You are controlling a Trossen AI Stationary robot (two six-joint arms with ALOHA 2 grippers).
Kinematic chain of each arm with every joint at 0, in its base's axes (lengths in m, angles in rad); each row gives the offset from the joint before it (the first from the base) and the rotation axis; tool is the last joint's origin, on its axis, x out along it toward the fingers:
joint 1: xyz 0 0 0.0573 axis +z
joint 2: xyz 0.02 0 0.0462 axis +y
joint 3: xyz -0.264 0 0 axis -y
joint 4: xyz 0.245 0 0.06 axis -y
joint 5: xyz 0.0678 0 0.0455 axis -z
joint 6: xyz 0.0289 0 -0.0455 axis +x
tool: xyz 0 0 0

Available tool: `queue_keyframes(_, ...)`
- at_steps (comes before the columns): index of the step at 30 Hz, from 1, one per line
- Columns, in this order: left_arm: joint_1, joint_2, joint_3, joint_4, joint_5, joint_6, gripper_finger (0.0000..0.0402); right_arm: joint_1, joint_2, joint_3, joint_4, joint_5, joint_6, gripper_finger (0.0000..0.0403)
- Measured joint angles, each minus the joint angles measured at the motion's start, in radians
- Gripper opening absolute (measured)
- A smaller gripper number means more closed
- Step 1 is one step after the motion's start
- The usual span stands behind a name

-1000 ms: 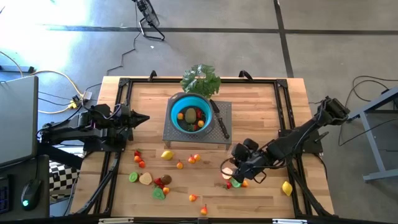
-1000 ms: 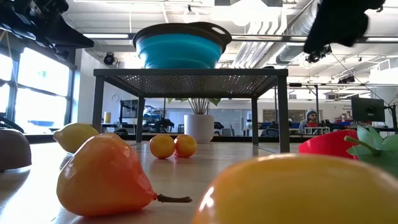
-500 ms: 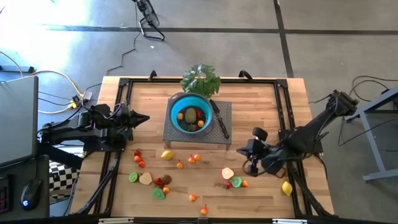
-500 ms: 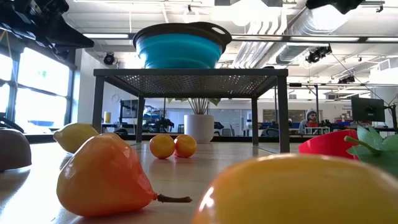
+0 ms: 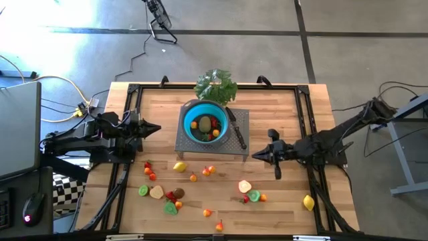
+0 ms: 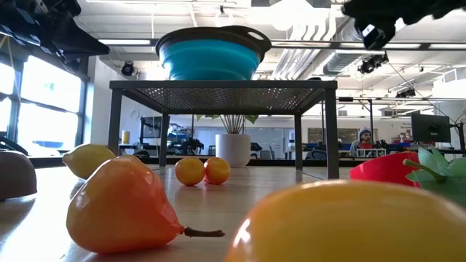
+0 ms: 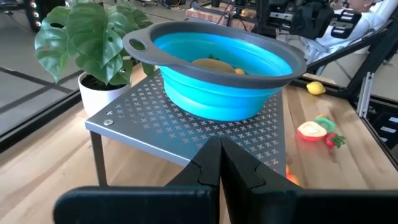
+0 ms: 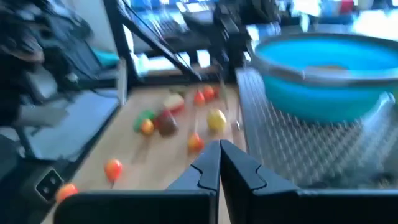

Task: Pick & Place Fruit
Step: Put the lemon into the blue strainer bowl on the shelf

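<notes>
The right hand point(image 5: 257, 156) has lifted off the fruit cluster point(image 5: 249, 193) at the near right, fingers pressed together and empty. It now points toward the blue bowl point(image 5: 205, 122), so nothing was picked. The left hand point(image 5: 155, 127), also pressed together, waits at the left.

We see a grey concrete floor point(image 5: 348, 60) crossed by dark seams around the wooden table point(image 5: 281, 107). Sunlight washes the floor at upper left. In the low view, tall windows point(image 6: 44, 109) stand at left, ducts point(image 6: 328, 44) run under the ceiling, and a white planter point(image 6: 234, 149) sits mid-frame.
</notes>
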Motion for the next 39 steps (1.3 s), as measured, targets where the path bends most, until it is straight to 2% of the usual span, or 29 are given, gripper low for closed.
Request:
queue_keyframes(9,0.0,0.023,0.0,0.011,0.0,-0.047,0.0,-0.196,-0.06,-0.097,0.062,-0.129,-0.069,0.0003)
queue_keyframes(16,0.0,0.196,0.0,0.125,0.0,-0.064,0.0,-0.306,-0.06,-0.118,0.058,-0.227,-0.07,0.0003)
queue_keyframes(20,0.0,0.295,0.02,0.163,0.0,-0.076,0.0,-0.341,-0.06,-0.118,0.063,-0.297,-0.07,0.0003)
queue_keyframes(27,-0.009,0.389,0.07,0.148,0.004,-0.171,0.0,-0.35,-0.06,-0.118,0.063,-0.313,-0.07,0.0003)
queue_keyframes(33,-0.142,0.418,0.092,0.107,-0.023,-0.247,0.0,-0.35,-0.06,-0.118,0.063,-0.312,-0.071,0.0003)
queue_keyframes(39,-0.366,0.459,0.092,0.129,-0.222,-0.349,0.0,-0.35,-0.06,-0.118,0.066,-0.31,-0.093,0.0003)
